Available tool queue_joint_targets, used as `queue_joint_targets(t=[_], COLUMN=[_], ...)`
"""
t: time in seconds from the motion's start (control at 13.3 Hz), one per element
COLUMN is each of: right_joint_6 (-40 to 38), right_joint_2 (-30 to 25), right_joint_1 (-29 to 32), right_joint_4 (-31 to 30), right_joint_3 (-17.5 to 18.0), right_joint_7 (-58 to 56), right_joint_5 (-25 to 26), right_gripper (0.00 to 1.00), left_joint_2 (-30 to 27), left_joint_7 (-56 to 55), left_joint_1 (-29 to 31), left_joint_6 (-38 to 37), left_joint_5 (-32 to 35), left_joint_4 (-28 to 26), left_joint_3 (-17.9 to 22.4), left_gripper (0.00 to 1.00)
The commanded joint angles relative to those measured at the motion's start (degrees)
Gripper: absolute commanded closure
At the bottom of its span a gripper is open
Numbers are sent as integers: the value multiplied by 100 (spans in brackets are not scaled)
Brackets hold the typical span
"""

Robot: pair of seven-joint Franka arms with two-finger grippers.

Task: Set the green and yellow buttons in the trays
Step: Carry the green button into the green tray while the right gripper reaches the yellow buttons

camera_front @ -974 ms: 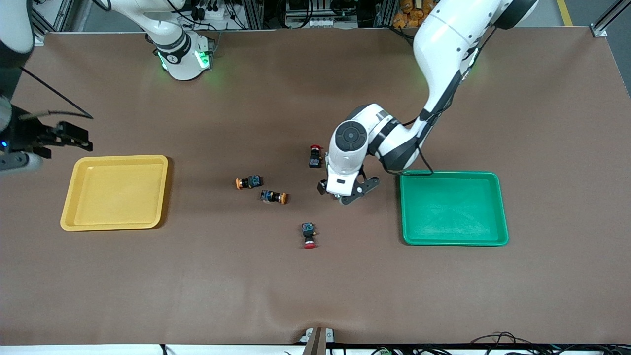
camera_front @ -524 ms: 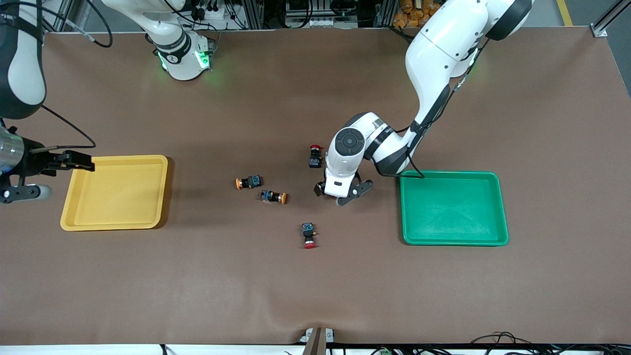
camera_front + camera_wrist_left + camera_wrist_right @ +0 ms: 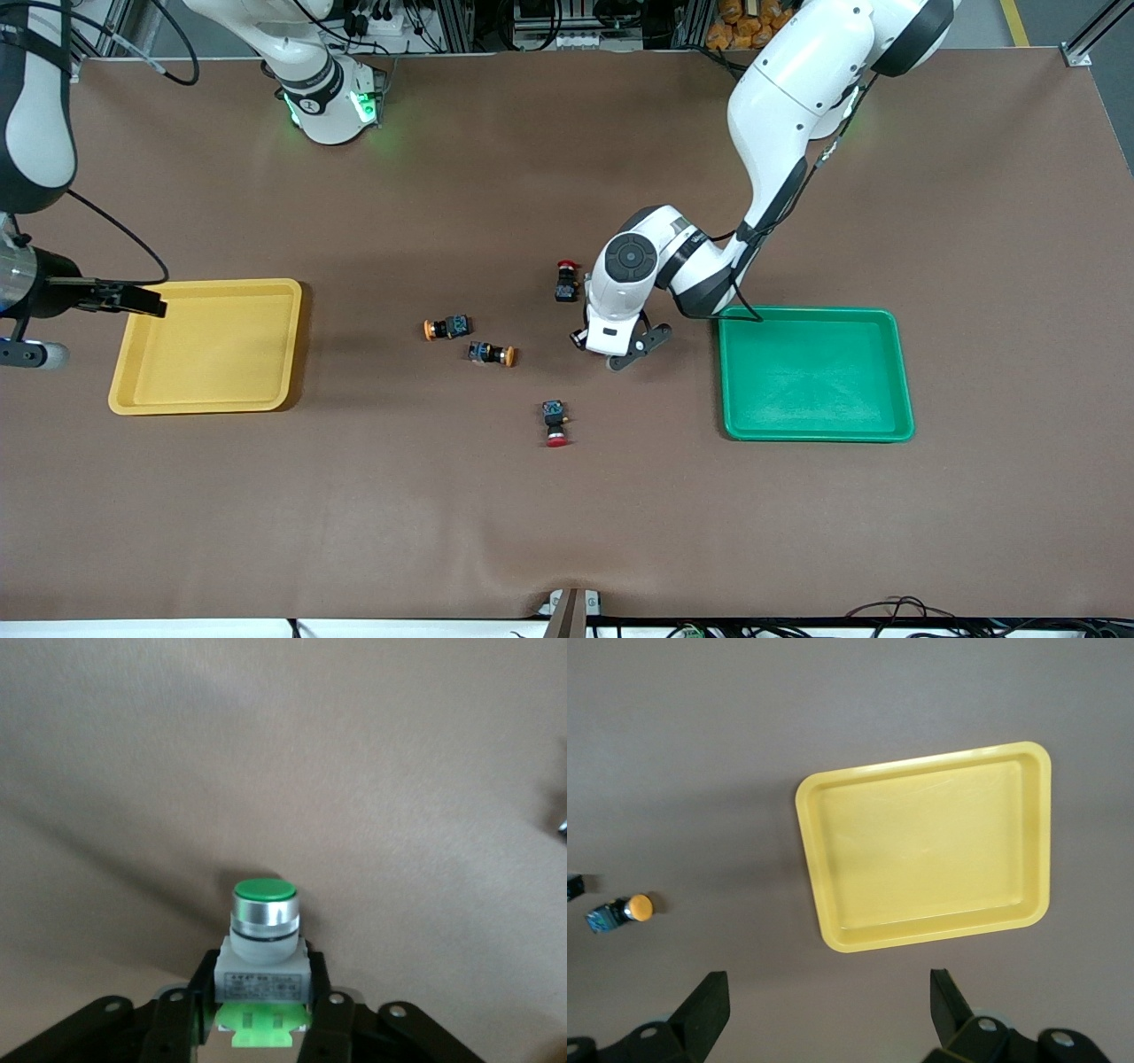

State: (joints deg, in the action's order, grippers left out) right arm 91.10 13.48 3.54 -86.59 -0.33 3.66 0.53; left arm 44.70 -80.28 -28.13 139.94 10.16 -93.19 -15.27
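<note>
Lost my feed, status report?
Left gripper shut on green button, beside green tray. Right gripper open over yellow tray. Nothing blocking.

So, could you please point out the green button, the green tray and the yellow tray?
green button [image 3: 263,889]: left wrist view, on its round green cap.
green tray [image 3: 904,372]: front view, on its raised rim.
yellow tray [image 3: 921,846]: right wrist view, on its bare floor.

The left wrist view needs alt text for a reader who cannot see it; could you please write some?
The left claw grips a green button by its whitish body, one black finger on each side. The button's green cap and silver collar point up the picture over the bare brown table.
</note>
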Motion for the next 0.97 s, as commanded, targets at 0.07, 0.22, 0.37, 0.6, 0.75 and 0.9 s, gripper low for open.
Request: queue_joint_targets(t=[0.07,0.22,0.37,0.6,0.75,0.9], right_joint_6=[21,214,442,646,733,944], right_joint_2=[92,198,470,839,1050,1261], right_joint_1=[-186,-397,-730,-1293,-1548,-1829], right_joint_4=[81,55,46,19,19,11], right_joint_3=[6,6,-2,-2,-2,-2], right_joint_7=[608,1134,1748,3286,3894,4631], right_joint_5=[-446,-607,-598,-554,-554,-545], right_gripper=[0,0,0,0,0,0], left_joint_2=[-812,-1146,-1401,-1710,-1684,-1701], left_joint_7=[477,942,1347,1909,2244,2568], left_joint_1=[421,658,1018,1677,2047,2398], left_joint_6=[-851,-1449,-1802,-1803,-1751,-1593], left_joint_5=[153,144,92,100,100,127], left_joint_4=[-208,-208,-304,-787,-963,-1183], left_joint_3=[-2,-11,-19,-37,-37,-37], left_gripper=[100,100,100,100,100,100])
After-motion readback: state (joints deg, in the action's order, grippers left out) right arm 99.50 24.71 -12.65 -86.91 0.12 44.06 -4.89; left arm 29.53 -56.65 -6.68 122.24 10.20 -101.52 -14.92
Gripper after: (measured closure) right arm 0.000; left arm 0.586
